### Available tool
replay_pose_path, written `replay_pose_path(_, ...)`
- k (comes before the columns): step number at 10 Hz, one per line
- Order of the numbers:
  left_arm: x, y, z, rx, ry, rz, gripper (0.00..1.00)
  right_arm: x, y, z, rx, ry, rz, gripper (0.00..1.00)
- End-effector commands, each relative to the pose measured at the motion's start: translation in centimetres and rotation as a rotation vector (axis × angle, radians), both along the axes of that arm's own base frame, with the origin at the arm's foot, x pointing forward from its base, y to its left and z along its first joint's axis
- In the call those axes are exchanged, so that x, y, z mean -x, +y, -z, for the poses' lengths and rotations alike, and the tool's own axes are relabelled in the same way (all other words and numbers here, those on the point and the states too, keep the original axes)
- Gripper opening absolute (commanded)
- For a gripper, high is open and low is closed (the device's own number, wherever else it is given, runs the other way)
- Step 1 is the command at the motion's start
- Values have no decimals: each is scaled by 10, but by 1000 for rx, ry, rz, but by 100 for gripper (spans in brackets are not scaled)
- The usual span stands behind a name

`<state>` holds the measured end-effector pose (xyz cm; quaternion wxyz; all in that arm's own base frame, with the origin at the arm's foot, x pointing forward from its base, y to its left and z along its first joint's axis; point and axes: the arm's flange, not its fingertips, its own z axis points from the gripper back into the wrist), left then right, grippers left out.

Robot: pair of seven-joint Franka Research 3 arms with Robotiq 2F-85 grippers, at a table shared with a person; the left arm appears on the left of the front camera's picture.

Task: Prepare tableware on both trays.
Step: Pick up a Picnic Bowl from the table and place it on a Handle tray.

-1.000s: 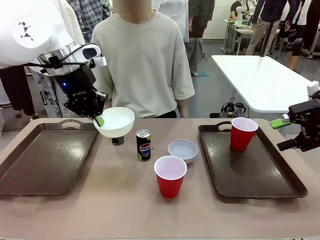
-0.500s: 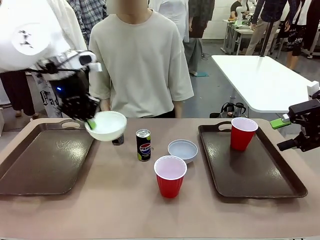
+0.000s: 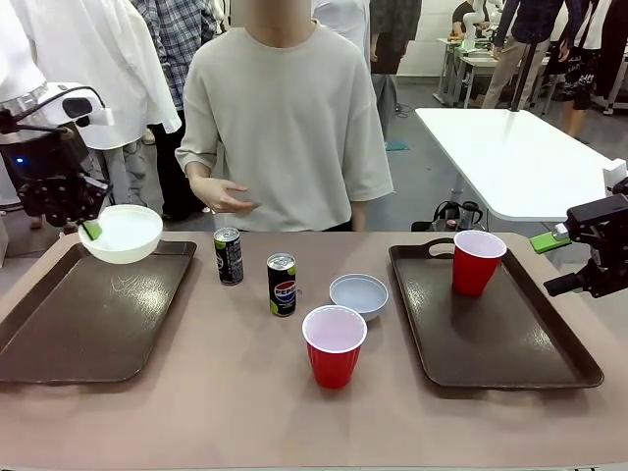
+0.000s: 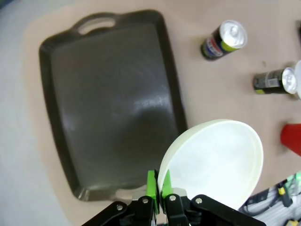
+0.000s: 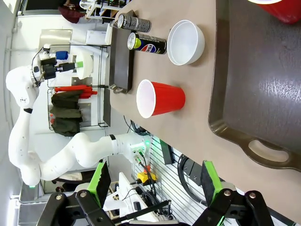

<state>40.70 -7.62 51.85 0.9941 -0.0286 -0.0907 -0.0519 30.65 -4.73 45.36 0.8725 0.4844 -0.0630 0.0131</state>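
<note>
Pinching the rim of the white bowl (image 4: 216, 160), the left end effector (image 4: 159, 180) hides that edge; right end effector (image 5: 155, 181) spread.

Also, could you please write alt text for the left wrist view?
The left gripper pinches the rim of a white bowl, held over one edge of a dark tray. A Pepsi can and a second dark can stand on the table beside the tray.

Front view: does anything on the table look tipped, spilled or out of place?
Nothing stands out. Both cans and both red cups stand upright, the grey-blue bowl sits flat, and the left tool holds the white bowl by its rim near the left tray's far end.
</note>
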Motion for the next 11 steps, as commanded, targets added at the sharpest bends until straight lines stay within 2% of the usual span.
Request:
replay_pose_path(1, 4, 18, 6, -25, 2, -19, 4, -2, 1, 1, -30, -20, -6, 100)
replay_pose_path(2, 9, 29, 12, -12, 4, -25, 4, -2, 1, 1, -30, -20, -6, 100)
replay_pose_path(5, 7, 48, 50, -34, -101, -62, 4, -2, 1, 1, -30, -20, -6, 100)
replay_pose_path(6, 3, 50, 58, -11, -148, -115, 4, -2, 1, 1, -30, -20, -6, 100)
replay_pose_path(7, 6, 41, 35, -9, -43, -61, 4, -2, 1, 1, -30, -20, -6, 100)
replay_pose_path(8, 6, 41, 35, -9, -43, -61, 4, -2, 1, 1, -30, -20, -6, 100)
replay_pose_path(9, 5, 46, 48, -6, -87, -76, 4, -2, 1, 1, -30, -20, -6, 100)
replay_pose_path(10, 21, 50, 44, -39, -31, -90, 4, -2, 1, 1, -30, -20, -6, 100)
replay_pose_path(11, 51, 55, 31, -34, 38, -78, 4, -2, 1, 1, -30, -20, -6, 100)
